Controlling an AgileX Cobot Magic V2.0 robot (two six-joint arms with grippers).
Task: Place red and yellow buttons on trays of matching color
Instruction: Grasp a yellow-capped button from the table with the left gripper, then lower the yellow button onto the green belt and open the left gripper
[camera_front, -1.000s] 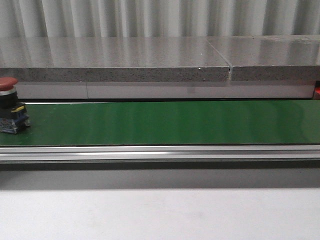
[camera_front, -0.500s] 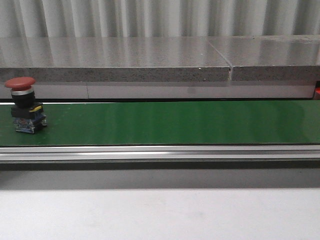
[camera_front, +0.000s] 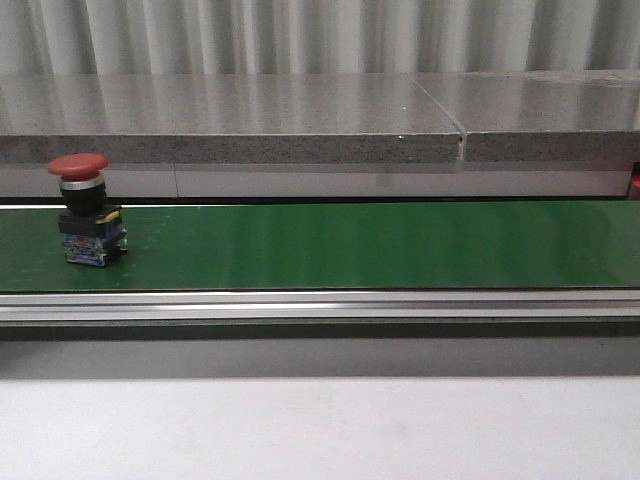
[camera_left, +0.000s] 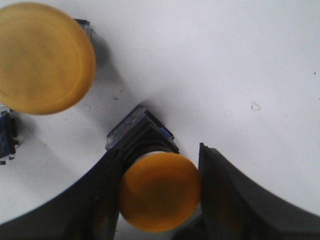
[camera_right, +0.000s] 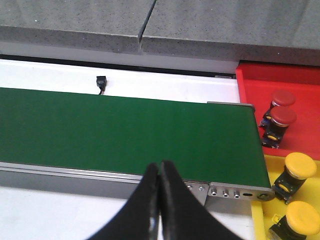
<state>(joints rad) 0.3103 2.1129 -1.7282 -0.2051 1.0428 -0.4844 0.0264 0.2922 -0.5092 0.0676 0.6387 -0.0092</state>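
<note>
Front view: 1 red button (camera_front: 88, 208) stands upright on the green conveyor belt (camera_front: 380, 245), near its left end. It has a red mushroom cap, a black collar and a blue contact block at the base. An aluminium rail (camera_front: 320, 305) runs along the near edge of the belt, with the white worktop (camera_front: 320, 425) in front. A grey stone ledge (camera_front: 230, 120) lies behind the belt. Neither arm appears in this view.

Left wrist view: the left hand (camera_left: 160, 192) is clenched on a yellow button (camera_left: 159, 191), with 1 dark finger pressed against each side of the cap. The button's black and blue base rests on a white surface. A second yellow button (camera_left: 42, 57) stands just beside it, blurred, apart from the fingers.

Right wrist view: the right hand (camera_right: 159, 200) is clenched with its fingertips together and nothing between them, positioned over the near rail of the belt. Beyond the belt's end, the red tray (camera_right: 270, 82) holds 2 red buttons (camera_right: 279, 112) side by side. The yellow tray (camera_right: 260, 220) next to it holds 2 yellow buttons (camera_right: 299, 192). A small black part (camera_right: 101, 82) lies on the white strip behind the belt.
</note>
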